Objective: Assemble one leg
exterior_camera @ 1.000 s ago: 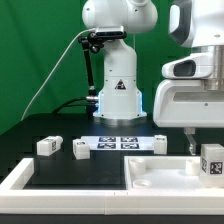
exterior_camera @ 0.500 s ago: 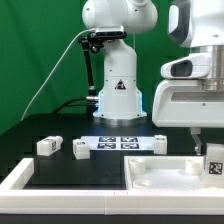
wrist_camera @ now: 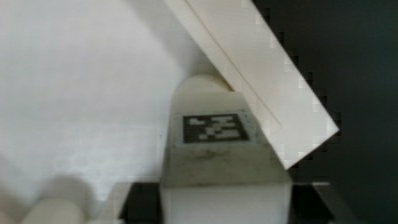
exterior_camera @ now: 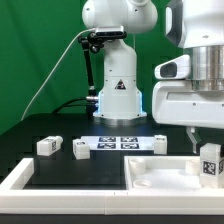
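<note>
My gripper (exterior_camera: 205,146) is at the exterior view's right, shut on a leg (exterior_camera: 209,162), a small white block with a black-and-white tag. It holds the leg upright over the right side of the large white square part (exterior_camera: 160,176). In the wrist view the held leg (wrist_camera: 214,130) fills the middle between my dark fingers (wrist_camera: 153,202), its tag facing the camera, with the square part's raised rim (wrist_camera: 267,70) running past it. Three more legs lie on the black table: two at the left (exterior_camera: 48,146) (exterior_camera: 81,148) and one by the marker board (exterior_camera: 159,143).
The marker board (exterior_camera: 120,143) lies in the middle of the table in front of the robot base (exterior_camera: 117,95). A white border edges the table at the front left (exterior_camera: 20,178). A green backdrop stands behind.
My gripper with the held leg has shifted slightly to the exterior view's left. The loose legs and the square part have not moved.
</note>
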Motion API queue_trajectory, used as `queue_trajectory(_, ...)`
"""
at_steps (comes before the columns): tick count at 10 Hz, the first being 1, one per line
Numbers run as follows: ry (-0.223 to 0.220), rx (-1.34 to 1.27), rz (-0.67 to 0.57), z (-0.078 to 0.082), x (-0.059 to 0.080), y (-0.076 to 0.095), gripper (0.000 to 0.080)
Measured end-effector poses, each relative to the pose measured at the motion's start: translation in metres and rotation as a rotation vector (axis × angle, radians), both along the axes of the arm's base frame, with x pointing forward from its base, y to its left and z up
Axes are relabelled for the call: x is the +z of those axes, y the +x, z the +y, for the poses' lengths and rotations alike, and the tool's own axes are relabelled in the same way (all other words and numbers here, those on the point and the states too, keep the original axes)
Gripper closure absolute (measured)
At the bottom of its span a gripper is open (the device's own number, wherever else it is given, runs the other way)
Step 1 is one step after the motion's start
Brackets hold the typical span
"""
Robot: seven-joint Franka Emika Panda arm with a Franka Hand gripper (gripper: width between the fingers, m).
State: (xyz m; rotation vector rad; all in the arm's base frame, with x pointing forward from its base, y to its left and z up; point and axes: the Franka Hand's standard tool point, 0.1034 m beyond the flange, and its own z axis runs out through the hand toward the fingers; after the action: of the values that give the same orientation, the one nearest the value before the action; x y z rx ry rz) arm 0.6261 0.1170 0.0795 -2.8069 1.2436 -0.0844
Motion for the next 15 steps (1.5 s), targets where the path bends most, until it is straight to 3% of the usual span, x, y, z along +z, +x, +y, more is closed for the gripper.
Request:
queue_trajectory(4, 0.034, -0.48, 0.022, -0.0007, 0.0, -0.0012, 0.0508)
queue_trajectory(9, 0.089, -0.83, 0.056, 0.0014, -0.0001, -0.0023, 0.0508)
queue_trajectory(10, 0.094, -0.864, 0.059, 0.0025, -0.0002, -0.0025, 0.0424)
queue_trajectory(11, 0.093, -0.849, 0.058, 0.0027, -0.0002, -0.0025, 0.0424)
queue_trajectory(13, 0.089, -0.785, 0.055, 0.0027, -0.0002, -0.0025, 0.0179)
queue_trajectory(15, 0.08, -0.685, 0.051, 0.0027, 0.0002, -0.0024, 0.0159)
